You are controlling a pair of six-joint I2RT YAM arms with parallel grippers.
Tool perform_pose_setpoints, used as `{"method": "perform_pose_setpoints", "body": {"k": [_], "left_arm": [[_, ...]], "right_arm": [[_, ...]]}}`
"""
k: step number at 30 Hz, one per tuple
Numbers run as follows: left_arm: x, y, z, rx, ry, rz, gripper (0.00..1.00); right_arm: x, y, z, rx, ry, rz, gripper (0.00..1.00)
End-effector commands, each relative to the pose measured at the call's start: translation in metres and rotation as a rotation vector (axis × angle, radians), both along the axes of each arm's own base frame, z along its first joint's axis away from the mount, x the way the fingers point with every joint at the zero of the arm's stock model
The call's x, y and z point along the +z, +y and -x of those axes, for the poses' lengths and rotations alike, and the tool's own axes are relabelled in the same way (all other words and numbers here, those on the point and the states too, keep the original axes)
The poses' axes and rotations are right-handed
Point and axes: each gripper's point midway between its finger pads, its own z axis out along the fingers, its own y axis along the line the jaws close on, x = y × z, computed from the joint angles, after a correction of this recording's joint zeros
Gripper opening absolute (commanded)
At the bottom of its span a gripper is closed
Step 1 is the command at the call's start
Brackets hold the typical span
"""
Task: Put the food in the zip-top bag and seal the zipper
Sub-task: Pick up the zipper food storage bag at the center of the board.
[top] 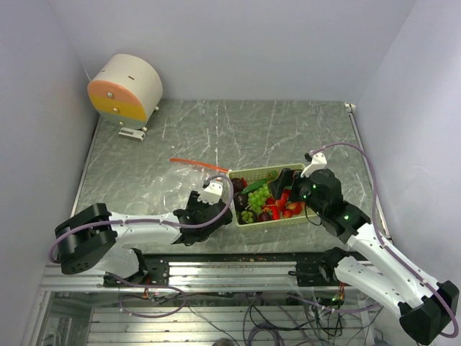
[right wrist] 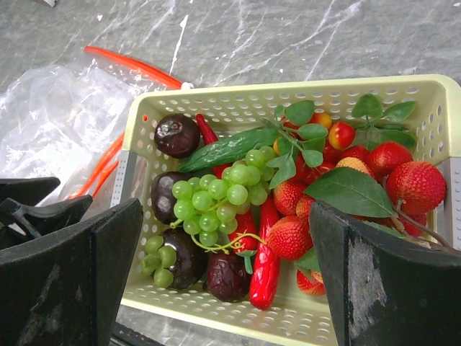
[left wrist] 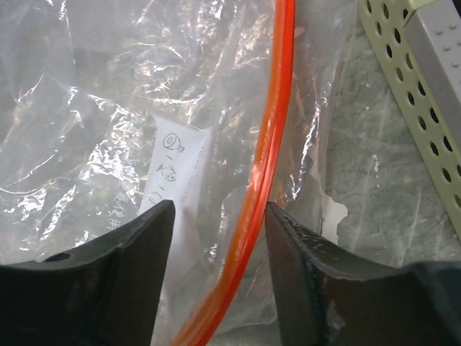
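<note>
Desk (top: 288, 130) first: it carries the pale green basket (right wrist: 288, 90) and, just beside it on my left, the zip-top bag (left wrist: 86, 108), lying flat and crinkled. All the food (right wrist: 216, 194) sits in the basket; none is in the bag. My right fingers (right wrist: 374, 288) hang spread wide above the fruit, holding nothing. My left fingers (left wrist: 108, 288) stand apart over the bag's mouth, the zipper (left wrist: 277, 122) running up between them, unclamped. To do this step well, I judge I should pinch only the upper film beside that strip and lift gently so the mouth gapes toward the basket. Catching both layers would leave the mouth closed.
</note>
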Motion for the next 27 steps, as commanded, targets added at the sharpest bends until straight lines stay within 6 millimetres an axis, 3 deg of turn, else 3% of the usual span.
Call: {"method": "perform_pose_setpoints", "body": {"k": [1, 4, 7, 10, 16, 21, 27], "left_arm": [[0.007, -0.003, -0.007, 0.037, -0.016, 0.001, 0.59], [0.007, -0.001, -0.007, 0.048, -0.021, 0.002, 0.39], [0.010, 0.001, -0.008, 0.062, -0.033, 0.014, 0.26], [0.017, 0.004, -0.008, 0.079, -0.048, 0.035, 0.19], [0.068, 0.003, -0.010, 0.102, -0.109, 0.159, 0.21], [0.113, 0.011, -0.004, 0.092, -0.175, 0.360, 0.08], [0.140, 0.019, 0.005, 0.066, -0.215, 0.511, 0.07]], "right_arm": [[0.005, -0.002, 0.000, -0.004, -0.032, -0.002, 1.00], [0.005, -0.003, -0.001, -0.010, -0.036, 0.002, 1.00], [0.004, -0.004, -0.001, -0.017, -0.036, 0.004, 1.00], [0.004, -0.005, -0.001, -0.021, -0.036, 0.005, 1.00], [0.008, 0.003, 0.002, 0.031, -0.055, -0.017, 1.00], [0.019, 0.032, 0.018, 0.226, -0.106, -0.093, 1.00], [0.043, 0.072, 0.040, 0.453, -0.144, -0.263, 1.00]]}}
